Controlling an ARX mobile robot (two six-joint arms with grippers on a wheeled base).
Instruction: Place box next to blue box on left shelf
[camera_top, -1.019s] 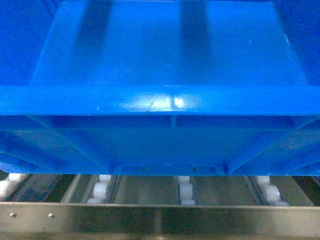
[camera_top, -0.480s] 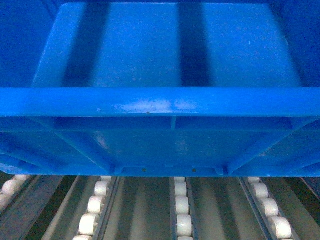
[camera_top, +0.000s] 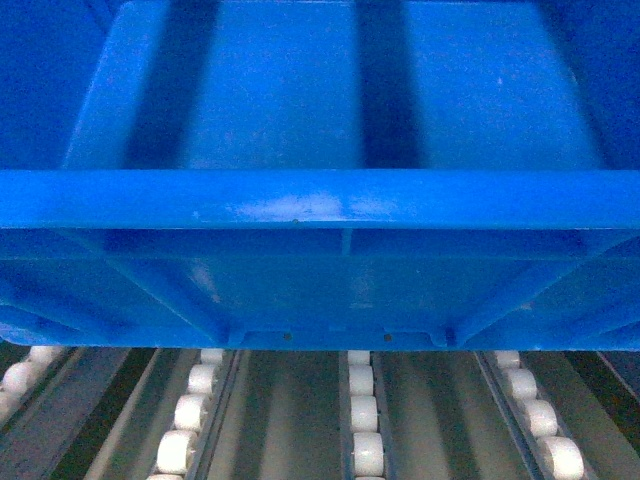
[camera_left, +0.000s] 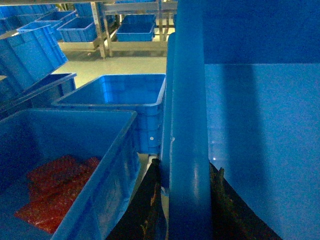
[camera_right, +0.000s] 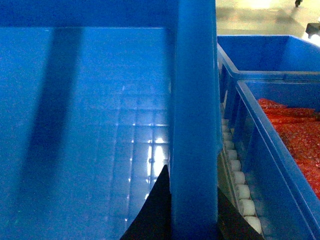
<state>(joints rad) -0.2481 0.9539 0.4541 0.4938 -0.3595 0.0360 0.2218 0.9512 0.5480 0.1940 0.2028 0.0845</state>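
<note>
The box (camera_top: 320, 100) is a big bright-blue crate that fills the upper head view, its thick rim (camera_top: 320, 200) running straight across. Under it lie the left shelf's grey rails with white rollers (camera_top: 365, 420); I cannot tell whether its base touches them. My left gripper (camera_left: 186, 172) is shut on the box's left rim, with a dark finger (camera_left: 147, 210) on either side. My right gripper (camera_right: 192, 200) is shut on the right rim. A blue box (camera_left: 85, 165) holding red packets stands close on the left, and another (camera_right: 280, 145) on the right.
Beyond the left neighbour stands an empty blue crate (camera_left: 125, 97), with more crates on racks (camera_left: 135, 27) across the pale floor. A roller track (camera_right: 239, 185) shows in the narrow gap between the held box and the right neighbour. A further blue crate (camera_right: 265, 52) sits behind that one.
The shelf's metal front bar has dropped out of the head view and longer stretches of roller track now show under the box. Since half a second ago the view has hardly shifted.
</note>
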